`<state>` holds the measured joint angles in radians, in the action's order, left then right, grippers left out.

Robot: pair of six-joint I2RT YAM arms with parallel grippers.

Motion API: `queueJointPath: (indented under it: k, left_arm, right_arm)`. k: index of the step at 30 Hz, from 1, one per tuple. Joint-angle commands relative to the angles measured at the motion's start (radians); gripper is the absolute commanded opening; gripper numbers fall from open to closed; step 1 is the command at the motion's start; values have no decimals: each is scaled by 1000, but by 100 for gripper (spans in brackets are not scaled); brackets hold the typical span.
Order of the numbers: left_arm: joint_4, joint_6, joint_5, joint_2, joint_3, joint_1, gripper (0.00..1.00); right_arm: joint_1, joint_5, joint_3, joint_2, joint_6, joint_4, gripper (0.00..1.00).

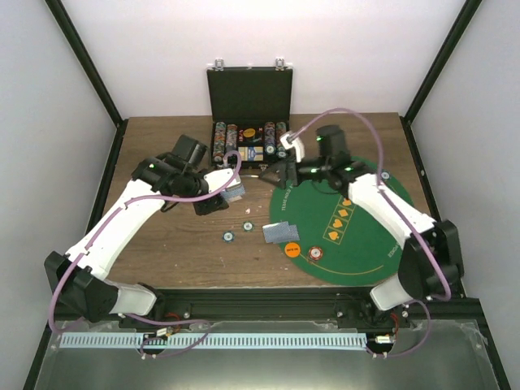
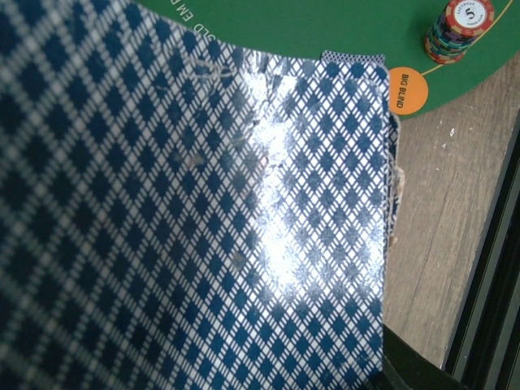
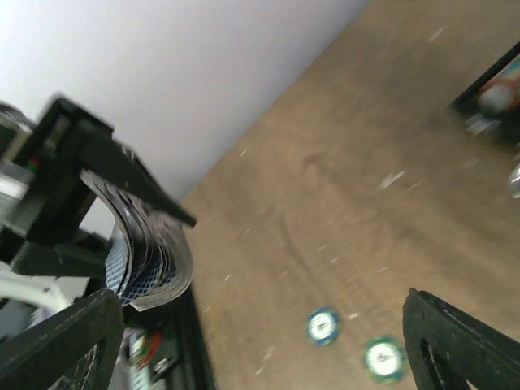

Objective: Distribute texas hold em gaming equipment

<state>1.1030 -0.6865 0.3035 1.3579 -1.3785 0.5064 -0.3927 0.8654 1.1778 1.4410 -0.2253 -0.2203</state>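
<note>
My left gripper (image 1: 230, 193) is shut on a deck of blue-backed playing cards (image 1: 235, 191), held above the wooden table left of the green mat. The top card's back (image 2: 203, 227) fills the left wrist view and hides the fingers. In the right wrist view the deck (image 3: 150, 260) is bowed between the left jaws. My right gripper (image 1: 280, 174) is open and empty, its jaws wide apart (image 3: 262, 313), hovering right of the deck. A blue chip (image 1: 229, 236) and a teal chip (image 1: 247, 226) lie on the wood. They also show in the right wrist view: the blue chip (image 3: 322, 326) and the teal chip (image 3: 383, 358).
A few cards (image 1: 280, 233) lie at the mat's (image 1: 366, 244) left edge, beside an orange Big Blind disc (image 1: 292, 249) (image 2: 401, 91) and a red chip stack (image 1: 314, 254) (image 2: 460, 31). The open black case (image 1: 249, 122) with chips stands at the back. A blue disc (image 1: 384, 175) lies on the mat's right.
</note>
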Motion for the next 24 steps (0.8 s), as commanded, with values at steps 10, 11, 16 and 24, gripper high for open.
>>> queueJointPath:
  k: [10, 11, 16, 24]
  left_arm:
    - [3, 16, 8, 1, -9, -6, 43]
    - [2, 16, 8, 3, -8, -6, 43]
    - [-3, 16, 2, 7, -7, -6, 43]
    - [-2, 18, 5, 11, -12, -6, 43]
  right_arm:
    - [-150, 217, 63, 185, -198, 156, 89]
    - [-151, 218, 69, 189, -193, 151, 89]
    - [-153, 202, 112, 191, -147, 95, 89]
    - [-179, 174, 142, 234, -200, 191, 89]
